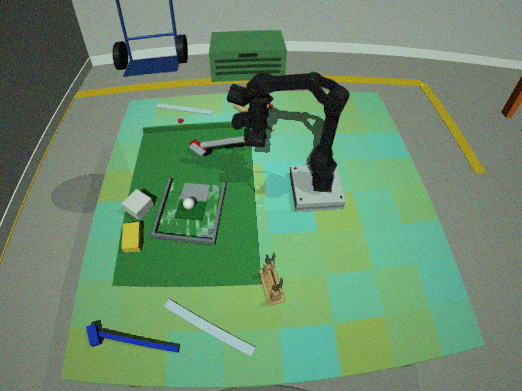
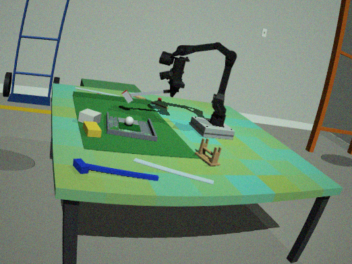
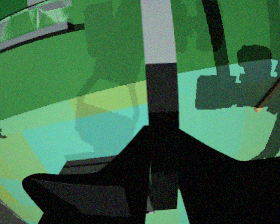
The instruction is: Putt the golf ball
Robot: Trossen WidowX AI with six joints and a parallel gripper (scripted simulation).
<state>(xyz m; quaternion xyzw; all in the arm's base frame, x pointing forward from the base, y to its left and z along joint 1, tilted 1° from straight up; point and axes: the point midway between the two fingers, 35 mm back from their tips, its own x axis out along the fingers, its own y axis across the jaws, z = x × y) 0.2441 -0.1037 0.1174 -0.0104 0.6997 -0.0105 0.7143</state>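
My gripper (image 1: 253, 139) (image 2: 172, 92) (image 3: 156, 130) is shut on the red putter's handle above the table. The red putter (image 1: 222, 142) (image 2: 148, 93) (image 3: 160, 35) has a light grey shaft and a red and white head, which hangs over the back part of the green mat; the wrist view shows only the shaft. The white golf ball (image 1: 189, 203) (image 2: 129, 120) is inside the grey-walled frame, at the edge between the grey ramp (image 1: 200, 191) and the dark raised green (image 1: 196, 215) (image 2: 131, 127). Whether it is moving cannot be told. The putter head is well apart from it.
A white block (image 1: 138, 203) (image 2: 90, 115) and a yellow block (image 1: 131, 237) (image 2: 92, 129) stand left of the frame. A wooden rack (image 1: 272, 285) (image 2: 210, 157), a pale strip (image 1: 210, 325) (image 2: 173, 171) and a blue putter (image 1: 140, 340) (image 2: 121, 173) are at the front. Another pale strip (image 1: 185, 109) lies behind.
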